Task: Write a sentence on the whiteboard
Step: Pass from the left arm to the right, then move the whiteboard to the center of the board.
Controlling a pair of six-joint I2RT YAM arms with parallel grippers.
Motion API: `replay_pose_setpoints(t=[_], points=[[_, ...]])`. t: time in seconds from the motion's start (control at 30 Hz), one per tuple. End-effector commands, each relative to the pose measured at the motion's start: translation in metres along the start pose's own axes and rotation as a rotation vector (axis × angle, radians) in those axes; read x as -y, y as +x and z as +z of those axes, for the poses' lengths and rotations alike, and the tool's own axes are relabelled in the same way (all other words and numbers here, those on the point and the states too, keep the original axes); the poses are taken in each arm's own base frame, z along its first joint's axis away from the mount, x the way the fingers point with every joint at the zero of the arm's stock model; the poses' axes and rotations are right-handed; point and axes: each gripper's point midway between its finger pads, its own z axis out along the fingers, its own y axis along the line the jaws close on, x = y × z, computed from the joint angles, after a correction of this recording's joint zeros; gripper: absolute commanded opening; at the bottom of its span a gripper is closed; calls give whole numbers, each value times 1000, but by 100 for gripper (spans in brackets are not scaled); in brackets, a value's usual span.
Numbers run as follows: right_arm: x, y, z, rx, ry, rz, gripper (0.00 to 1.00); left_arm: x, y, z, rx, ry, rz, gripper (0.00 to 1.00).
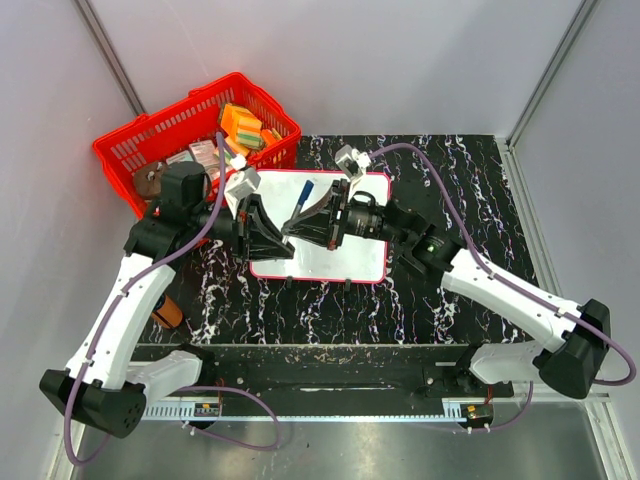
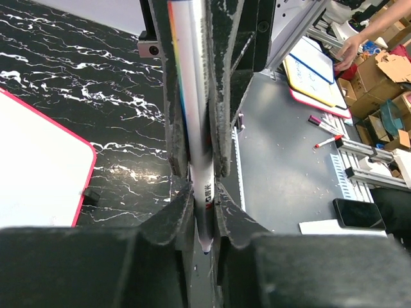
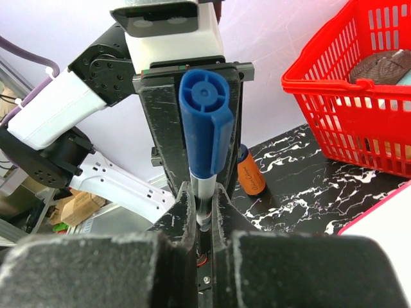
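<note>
Whiteboard [image 1: 358, 262] lies flat at mid-worktop, nearer the far edge. No sentence shows on its visible surface. My left gripper [image 2: 204, 215] and right gripper [image 3: 204, 215] face each other above the board, both clamped on one marker [image 3: 204, 115]. Judged step: marker preparation, either uncapping or regrip; I cannot tell which. Next move calls for one gripper to let go and the other to tilt the tip down onto the board.

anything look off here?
Nothing spilled or damaged. One oddity: left gripper and right gripper both clamp the same marker above the whiteboard, its blue cap still on; the visible board is blank.
</note>
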Motion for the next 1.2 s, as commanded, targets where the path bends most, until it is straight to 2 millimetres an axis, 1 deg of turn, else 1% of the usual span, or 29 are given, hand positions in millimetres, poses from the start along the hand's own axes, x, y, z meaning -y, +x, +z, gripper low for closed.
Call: replay_pose_setpoints(t=[0.0, 0.03, 0.07, 0.1, 0.13, 0.2, 0.23, 0.3, 0.33, 0.37, 0.43, 0.47, 0.5, 0.53, 0.57, 0.6, 0.63, 0.67, 0.7, 0.73, 0.77, 0.8, 0.83, 0.87, 0.93, 1.0, 1.03, 1.1, 1.17], points=[[-8, -18, -12, 72, 21, -19, 0, -6, -5, -2, 11, -66, 71, 32], [-8, -18, -13, 78, 30, -18, 0, -8, -4, -3, 10, -81, 65, 61], [-4, -14, -15, 75, 43, -19, 0, -10, -4, -3, 10, -95, 60, 73], [-7, -17, -19, 90, 48, -27, 0, -14, -5, -4, 10, -119, 55, 83], [1, -14, -21, 93, 84, -21, 0, -15, -5, -4, 10, -129, 56, 93], [1, -16, -29, 111, 111, -32, 0, -19, -3, -5, 6, -151, 53, 99], [8, -12, -33, 114, 149, -33, 0, -21, -2, -6, 4, -162, 56, 99], [9, -13, -42, 130, 178, -43, 0, -27, 1, -7, -8, -195, 59, 99], [19, -6, -46, 127, 224, -36, 0, -30, 3, -8, -14, -210, 58, 99], [18, -9, -52, 142, 236, -42, 0, -32, 6, -9, -24, -227, 50, 99], [27, 0, -59, 131, 286, -41, 0, -45, 9, -12, -41, -292, 55, 99], [25, -2, -64, 138, 293, -48, 0, -50, 11, -14, -50, -323, 47, 99], [27, 2, -68, 132, 307, -43, 0, -62, 14, -18, -68, -381, 48, 99], [32, 7, -71, 129, 327, -43, 0, -69, 18, -21, -83, -414, 45, 99], [30, 7, -76, 139, 334, -47, 0, -75, 23, -23, -105, -438, 29, 99], [32, 9, -79, 140, 346, -46, 0, -91, 30, -28, -137, -500, 28, 99], [40, 16, -84, 141, 379, -38, 0, -100, 34, -32, -153, -544, 19, 99], [38, 15, -90, 157, 386, -38, 0, -110, 44, -35, -173, -581, 3, 99], [40, 15, -93, 173, 401, -38, 0, -123, 51, -42, -197, -651, 2, 99], [46, 24, -97, 166, 420, -22, 0, -130, 57, -47, -208, -689, -2, 99], [43, 22, -102, 182, 420, -25, 0, -141, 67, -50, -219, -733, -11, 99], [44, 23, -105, 184, 429, -23, 0, -154, 74, -60, -241, -812, -17, 99], [50, 29, -110, 178, 466, -15, 0, -161, 79, -65, -253, -851, -24, 99], [50, 29, -115, 187, 475, -14, 0, -169, 89, -69, -270, -882, -34, 99], [55, 36, -122, 181, 507, -5, 0, -185, 102, -81, -304, -968, -50, 99], [55, 35, -129, 202, 522, -1, 0, -202, 117, -91, -308, -1049, -91, 99], [57, 40, -130, 198, 529, 11, 0, -208, 120, -98, -288, -1079, -112, 99], [56, 41, -133, 205, 528, 14, 0, -218, 129, -102, -257, -1100, -150, 99], [58, 46, -135, 200, 533, 25, 0, -229, 132, -112, -235, -1149, -172, 99]])
